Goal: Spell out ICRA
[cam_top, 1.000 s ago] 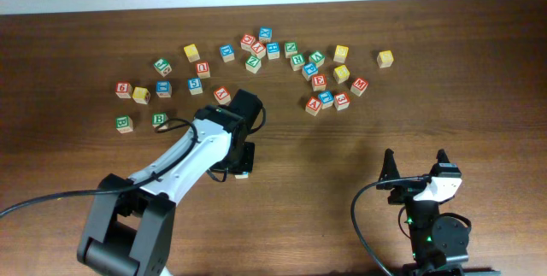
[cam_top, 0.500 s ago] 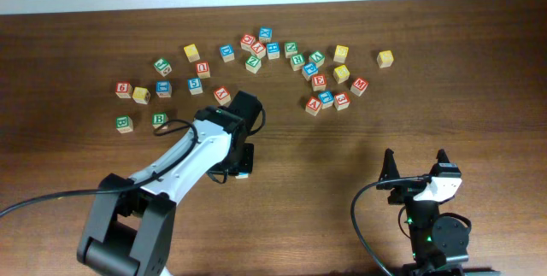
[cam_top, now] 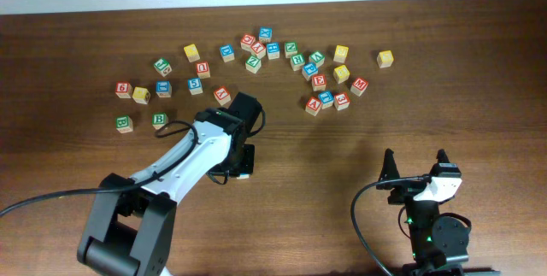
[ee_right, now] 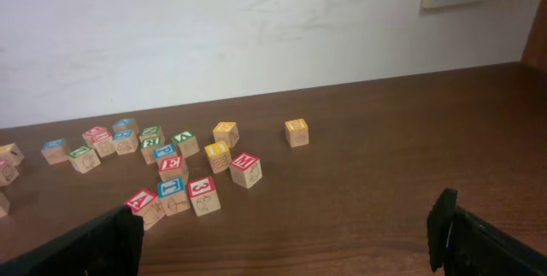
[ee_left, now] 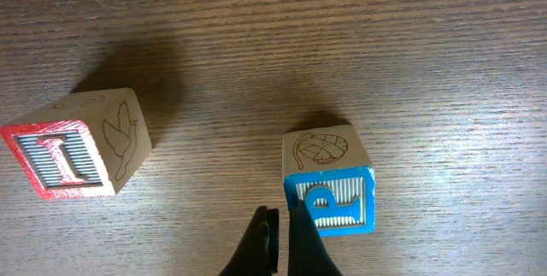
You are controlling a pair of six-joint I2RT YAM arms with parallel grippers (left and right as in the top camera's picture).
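Left gripper: last gap is closed since a moment ago; fingers are pressed together on nothing, just beside blue-faced wooden "P" cube. Red-faced wooden "I" cube is left ungripped, middle left of frame. Right gripper is held apart. A push is possibly intended.

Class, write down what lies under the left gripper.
Below the shut left gripper, its wrist camera shows the red I cube and a blue P cube on the table. Overhead, the arm mostly covers them.

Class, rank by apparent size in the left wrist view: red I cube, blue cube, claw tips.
1. red I cube, largest.
2. blue cube, slightly smaller, perhaps only by angle.
3. left claw, smallest; only its shut tips show.
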